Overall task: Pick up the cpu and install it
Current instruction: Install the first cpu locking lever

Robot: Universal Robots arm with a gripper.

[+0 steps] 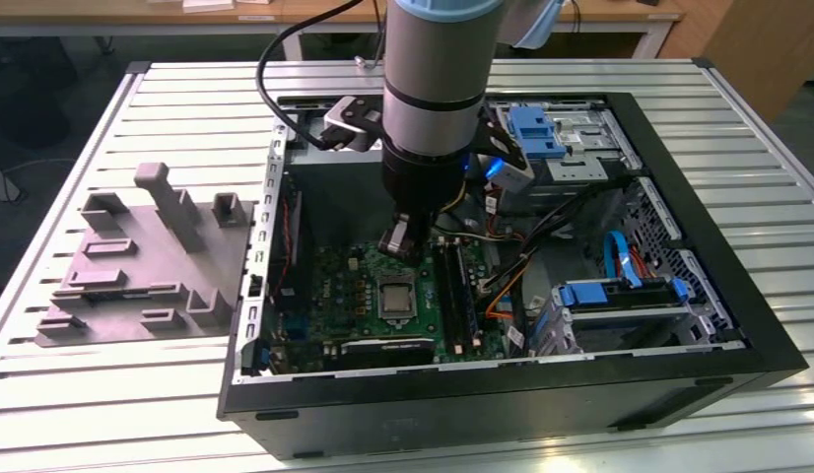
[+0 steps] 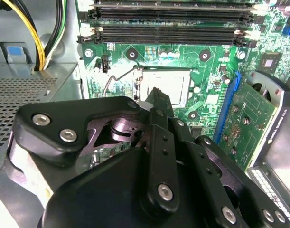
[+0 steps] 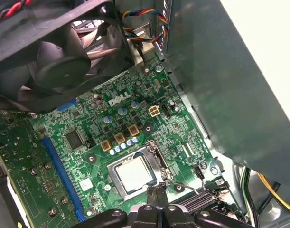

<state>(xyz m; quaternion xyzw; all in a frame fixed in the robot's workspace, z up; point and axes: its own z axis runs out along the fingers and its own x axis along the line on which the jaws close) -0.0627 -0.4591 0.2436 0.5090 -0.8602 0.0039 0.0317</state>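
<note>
An open computer case (image 1: 722, 325) lies flat on a slatted metal table (image 1: 92, 394), with a grey plastic fixture (image 1: 131, 271) beside it toward the exterior view's left. Your robot arm (image 1: 434, 89) reaches straight down into the case, over the green motherboard (image 1: 341, 286).

In the first wrist view a black cooling fan (image 3: 59, 61) hangs above the board, and the silver-framed socket (image 3: 156, 154) sits in the board's middle with its retaining frame lowered. The cpu (image 3: 134, 174), a pale square chip, already lies inside that socket, flat as far as you can judge. In the exterior view the same chip (image 1: 396, 297) shows just below the arm's tip.

The gripper (image 3: 157, 195) hangs just above the edge of the socket. Its two fingers are pressed together, tip to tip, and grip nothing; the second wrist view shows their dark tips (image 2: 160, 99) over the socket's rim.

To do this step well, keep the closed fingers clear of the thin wire lever (image 3: 185, 186) beside the socket, and check that the chip sits level with all four edges inside the frame. A tilted chip could bend contacts beneath it, so avoid pushing down on one corner.
</note>
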